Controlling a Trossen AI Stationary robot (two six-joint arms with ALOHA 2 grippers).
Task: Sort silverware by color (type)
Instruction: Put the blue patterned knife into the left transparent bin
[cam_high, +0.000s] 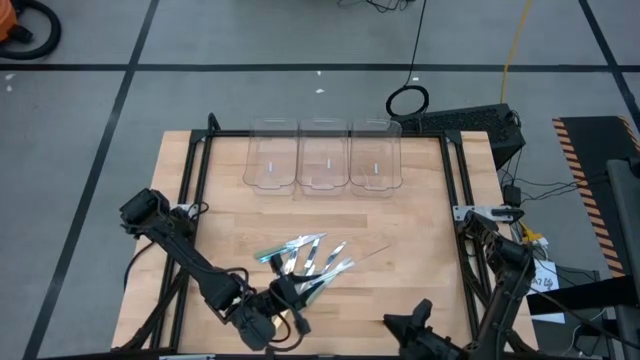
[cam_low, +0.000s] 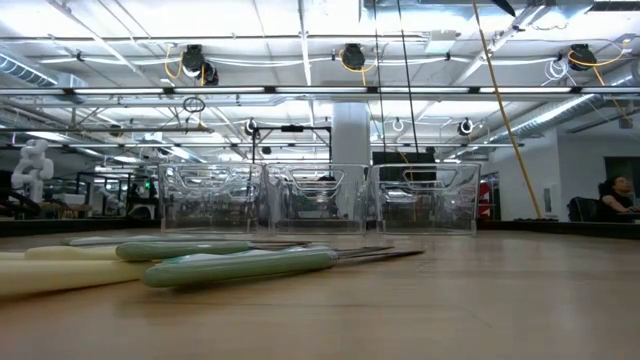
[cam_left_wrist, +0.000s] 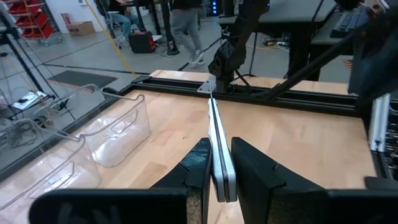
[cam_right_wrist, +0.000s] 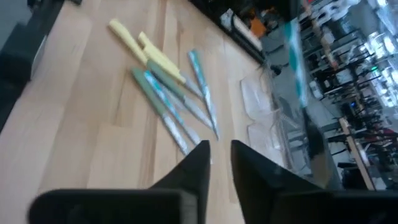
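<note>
Several pieces of silverware (cam_high: 305, 258) lie fanned in a loose pile on the wooden table, near its front. Green handles (cam_low: 240, 265) and pale yellow ones (cam_low: 50, 275) show in the low view, and the pile (cam_right_wrist: 168, 93) shows again in the right wrist view. My left gripper (cam_high: 298, 320) hangs right over the pile, shut on one pale-handled utensil (cam_left_wrist: 214, 124). My right gripper (cam_right_wrist: 219, 155) hovers at the front right (cam_high: 392, 322), its fingers close together with nothing between them. My left gripper pinches the utensil's thick handle end (cam_left_wrist: 222, 168) between its two fingers. The fingers run along the utensil and are close to level, pointing toward the table's right side. The slim silvery end (cam_left_wrist: 209, 96) sticks straight out ahead, clear of the table.
Three clear plastic bins (cam_high: 322, 155) stand side by side at the table's far edge, and show too in the low view (cam_low: 320, 200). Black frame rails (cam_left_wrist: 292, 99) run along the table's sides. Bare wood lies between pile and bins. People stand in the room beyond.
</note>
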